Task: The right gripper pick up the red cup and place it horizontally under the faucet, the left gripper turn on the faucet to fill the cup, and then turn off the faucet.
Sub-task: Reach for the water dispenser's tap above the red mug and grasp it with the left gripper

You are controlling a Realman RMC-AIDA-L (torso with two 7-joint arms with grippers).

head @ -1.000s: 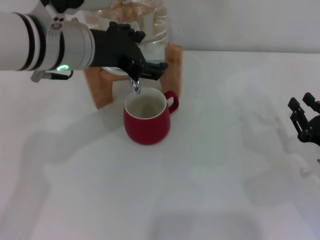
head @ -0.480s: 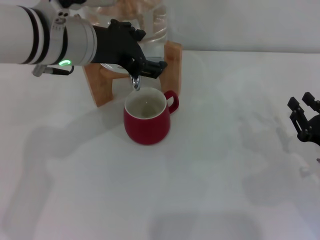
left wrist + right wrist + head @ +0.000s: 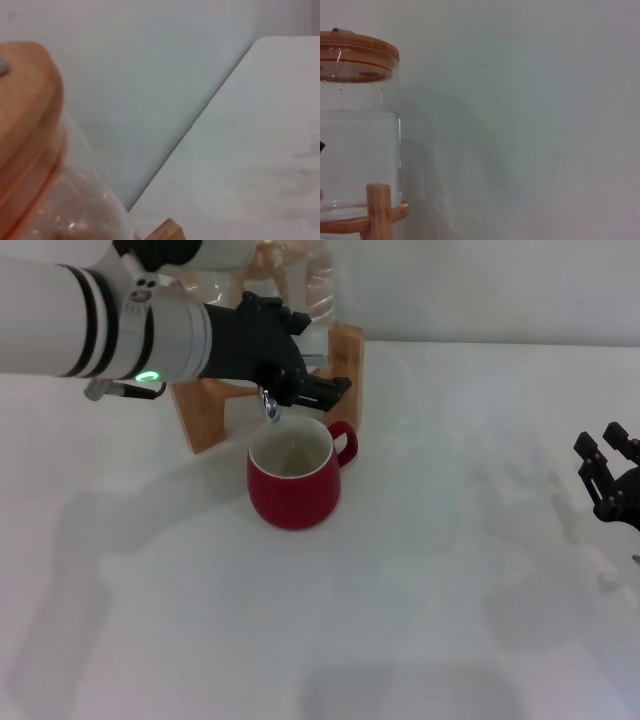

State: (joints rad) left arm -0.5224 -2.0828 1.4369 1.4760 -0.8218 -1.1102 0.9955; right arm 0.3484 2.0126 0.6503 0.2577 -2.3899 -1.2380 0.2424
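The table point(image 3: 420, 570) is a plain white top, and at its far edge a clear jug point(image 3: 355, 150) sits in a wooden stand point(image 3: 345, 365), with a wooden lid point(image 3: 355, 50) on top and water filling much of the glass. The left gripper point(image 3: 300, 385) reaches in from the left and covers the front of the stand, its black fingers set around the tap's lever; whether they are pressed onto it or loose I cannot tell. The cup point(image 3: 293, 480) stands upright on the table just in front of the stand, directly below the spout, handle turned to the far right; it is a rounded dark red mug, white inside, with what looks like a little water at the bottom. It is likely stiff, glazed and slippery, heavier as it fills and breakable if knocked, so I would take it across the rim and wall or at the loop handle. The right gripper point(image 3: 610, 480) sits idle at the table's right edge, well apart, fingers spread. The faucet point(image 3: 271, 408) is a small chrome tap, only its downturned spout showing just above the cup's rim
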